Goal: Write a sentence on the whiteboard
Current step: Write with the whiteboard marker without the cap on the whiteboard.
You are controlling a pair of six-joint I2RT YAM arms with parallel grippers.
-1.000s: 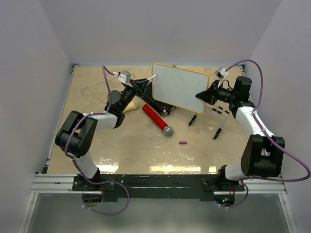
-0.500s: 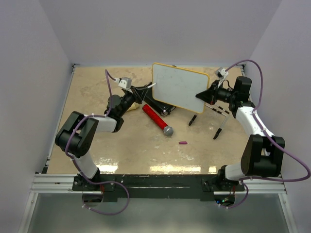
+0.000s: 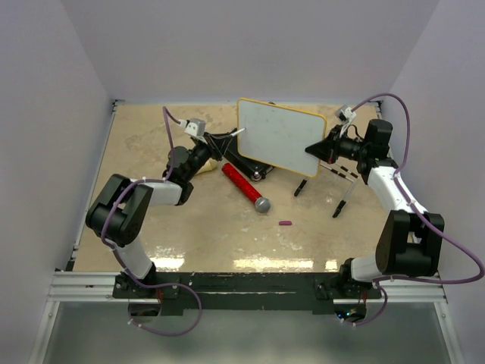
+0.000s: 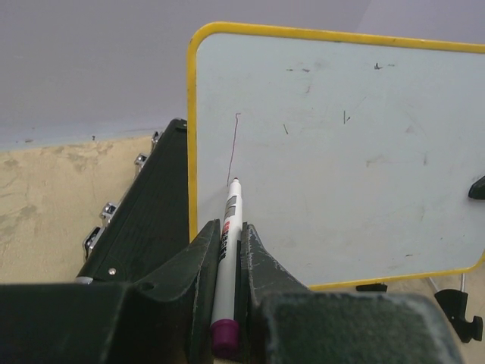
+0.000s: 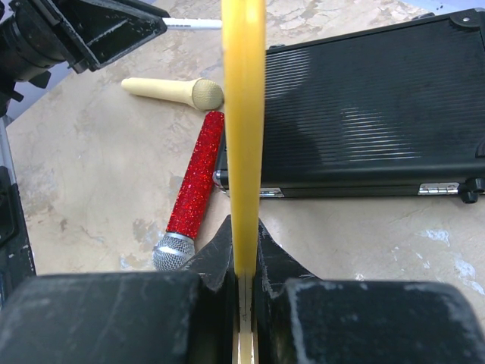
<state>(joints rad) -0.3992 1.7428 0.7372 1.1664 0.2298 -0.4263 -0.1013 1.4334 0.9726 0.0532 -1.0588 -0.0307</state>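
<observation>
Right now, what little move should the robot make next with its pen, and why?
Probably slide the marker sideways along the whiteboard to carry on the letter. The left gripper is shut on the marker, whose tip sits at the bottom of one thin stroke, and the rest of the board is nearly blank. The right gripper pinches the board's yellow edge, holding it upright.

A beige table top point(image 3: 151, 227), mottled like stone, is enclosed on three sides by plain pale walls with a faint lilac tinge: a left wall point(image 3: 38, 152), a far wall point(image 3: 250, 45) and a right wall point(image 3: 455, 114). A silver metal rail point(image 3: 83, 284) is fitted along the near edge. A bright band of reflected light point(image 3: 273, 263) is spread across the near part of the table top. Nearer than the rail, a dull grey-green surface point(image 3: 242, 341) is seen.
</observation>
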